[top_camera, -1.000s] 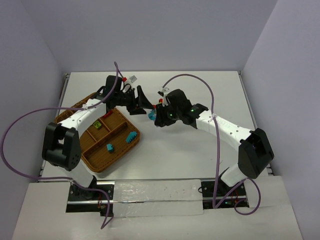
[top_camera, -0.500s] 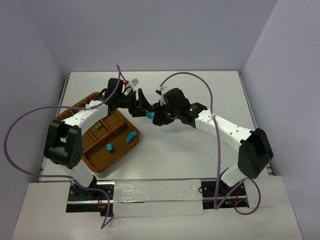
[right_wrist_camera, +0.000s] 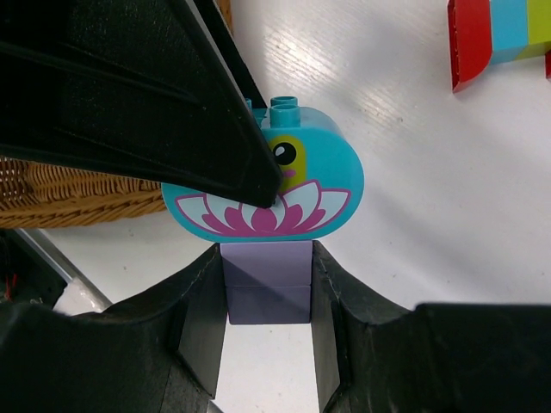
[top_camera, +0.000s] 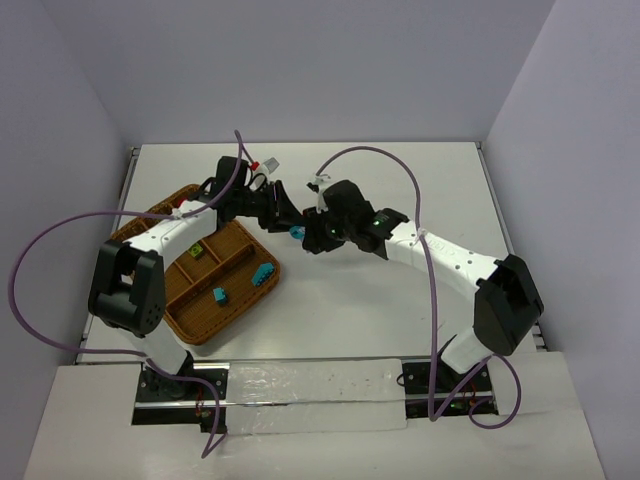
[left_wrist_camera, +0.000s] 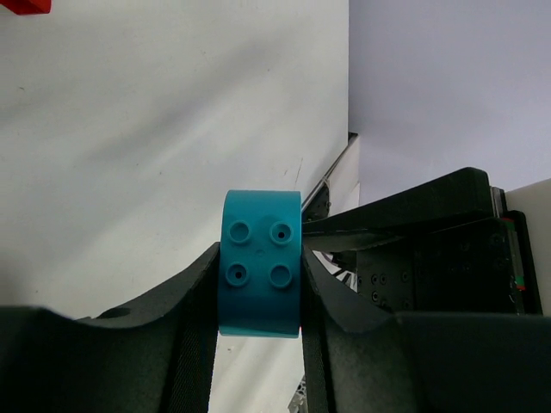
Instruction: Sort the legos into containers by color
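Both arms met above the middle of the table (top_camera: 380,300), near the far corner of the wicker tray (top_camera: 185,300). The right tool (right_wrist_camera: 268,267) was clamped on a purple brick (right_wrist_camera: 268,297), and a rounded teal brick (left_wrist_camera: 261,284) with a painted flower sat stacked on top of it. The left tool (left_wrist_camera: 260,258) gripped that teal piece by its two sides. In the tray lay two more teal bricks (top_camera: 264,272) and, in a different compartment, a green one (top_camera: 195,249). A red, teal and green stack (right_wrist_camera: 499,30) lay on the table nearby.
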Available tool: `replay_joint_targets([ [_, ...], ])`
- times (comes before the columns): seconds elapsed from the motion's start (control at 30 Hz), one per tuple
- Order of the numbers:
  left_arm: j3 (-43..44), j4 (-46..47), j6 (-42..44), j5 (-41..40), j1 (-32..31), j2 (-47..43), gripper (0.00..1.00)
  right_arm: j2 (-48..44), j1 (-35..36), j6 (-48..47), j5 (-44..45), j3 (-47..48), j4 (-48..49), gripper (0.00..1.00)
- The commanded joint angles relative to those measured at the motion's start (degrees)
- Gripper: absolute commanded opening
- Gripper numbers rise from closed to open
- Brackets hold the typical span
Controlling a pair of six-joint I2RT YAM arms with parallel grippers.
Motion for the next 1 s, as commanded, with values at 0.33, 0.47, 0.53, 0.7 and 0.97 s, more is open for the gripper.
replay_joint_targets([
  [0.33, -0.71, -4.0, -5.99, -12.44, 6.49, -3.26, 0.0, -9.64, -0.87, 1.44, 13.14, -10.98, 4.47, 0.0],
  [0.47, 1.63, -14.1, 0.22, -22.08, 6.48, -6.01, 0.0, -9.23, -2.55, 3.33, 15.94, -10.52, 2.17, 0.0],
  [0.53, 0.36, -18.65, 1.99, -29.6, 6.48, -9.8, 0.0, -9.29, -4.05, 4.13, 15.53, -10.86, 2.28, 0.0],
  [0.7, -6.37, -25.37, 1.69, -38.28, 6.7, -18.32, 0.0, -7.6, -6.06, 4.7, 13.37, -10.25, 2.45, 0.0],
  [0.97, -14.82, -27.56, -2.68, -42.85, 6.66, -24.51, 0.12, -4.23, -6.15, 4.28, 11.1, -6.77, 1.96, 0.0],
])
